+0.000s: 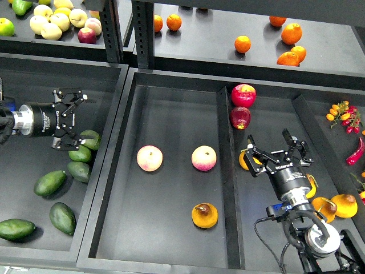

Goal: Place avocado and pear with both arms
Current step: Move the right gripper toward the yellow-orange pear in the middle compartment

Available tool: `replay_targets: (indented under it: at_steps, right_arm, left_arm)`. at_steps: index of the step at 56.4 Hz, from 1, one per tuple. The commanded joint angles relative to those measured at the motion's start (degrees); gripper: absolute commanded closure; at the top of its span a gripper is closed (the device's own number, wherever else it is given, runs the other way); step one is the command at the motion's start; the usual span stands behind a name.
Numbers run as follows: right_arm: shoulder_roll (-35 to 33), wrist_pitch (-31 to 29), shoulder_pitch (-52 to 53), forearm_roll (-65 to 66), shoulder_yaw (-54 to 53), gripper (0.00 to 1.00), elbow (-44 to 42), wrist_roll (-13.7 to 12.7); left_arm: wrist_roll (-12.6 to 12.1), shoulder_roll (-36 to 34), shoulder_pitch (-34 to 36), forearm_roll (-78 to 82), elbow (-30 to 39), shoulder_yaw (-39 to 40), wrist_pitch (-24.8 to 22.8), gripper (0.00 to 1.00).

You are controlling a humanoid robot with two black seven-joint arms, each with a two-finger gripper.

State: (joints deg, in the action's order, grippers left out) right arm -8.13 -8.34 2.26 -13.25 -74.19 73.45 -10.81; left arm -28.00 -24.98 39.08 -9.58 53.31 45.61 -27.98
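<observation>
Three dark green elongated avocados lie in the left bin: one (pixel 50 182) nearest my left gripper, two lower down (pixel 63 217) (pixel 16 229). My left gripper (pixel 80 119) is open and empty, pointing right, just above the smaller, lighter avocados (pixel 80 153). The pear (pixel 205 215), yellow-orange with a dark brown blotch, rests at the front of the middle tray (pixel 114 228). My right gripper (pixel 275 149) is open and empty in the right compartment. It stands over a cleaner yellow-orange fruit (pixel 244 161) that it partly hides.
Two pink-and-cream apples (pixel 149 158) (pixel 204 158) sit in the middle tray. Two red apples (pixel 243 95) lie at the back of the right compartment. More yellow fruit (pixel 345 205) lies right of my right arm. A divider wall (pixel 227 188) separates the compartments. Oranges sit on the back shelf.
</observation>
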Motion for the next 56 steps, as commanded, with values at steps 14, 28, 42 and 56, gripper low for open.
replay_targets:
  at_steps: [14,28,42,56]
  right_arm:
    - [-16.6,-0.8,7.1,-0.4,12.7,0.0,-0.1,-15.8]
    - [-28.4,-0.9,14.6,-4.2,26.7,0.0,-0.1,-17.2]
    - [-33.7,-1.0,24.8,-4.9,42.8,0.0,-0.1,-17.2]
    - [-32.1,-0.9,27.2,-4.2,46.6,0.0,-1.6,-17.2]
  left_arm:
    - [0.0,17.6,-13.8,3.5,8.7,24.6,0.0,0.01]
    - [0.0,25.0,-18.1,10.3,14.1,32.4,0.0,0.01]
    - [0.0,25.0,-22.6,15.8,20.6,35.6,0.0,0.01]
    - [0.0,25.0,-25.5,17.8,23.4,35.6,0.0,0.01]
